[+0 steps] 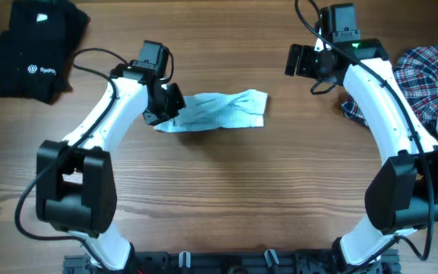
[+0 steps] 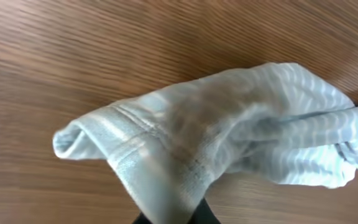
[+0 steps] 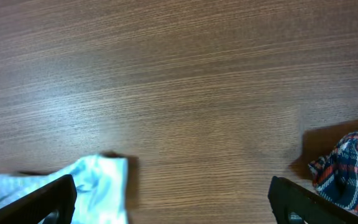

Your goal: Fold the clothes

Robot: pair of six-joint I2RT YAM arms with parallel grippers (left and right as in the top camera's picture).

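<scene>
In the middle of the table [image 1: 242,198], a touch toward the far edge, the pale blue striped garment [image 1: 223,110] lies bunched in a long crumpled strip running left to right. The left gripper [image 1: 162,106] is right at its left end, jaws pinched onto the cloth. In the left wrist view, the hemmed edge comes up out of the dark fingertips [image 2: 207,218] and bulges into a small open loop on the left. Over on the other side, the right gripper [image 1: 301,61] hovers above bare wood nearer the far edge, off the garment's right end and not touching it. Its fingers [image 3: 48,199] are spread wide with nothing between them. A red-and-blue plaid shirt [image 1: 424,76] sits heaped at the right edge, and black clothes [image 1: 29,46] with a white logo rest in the far-left corner.
</scene>
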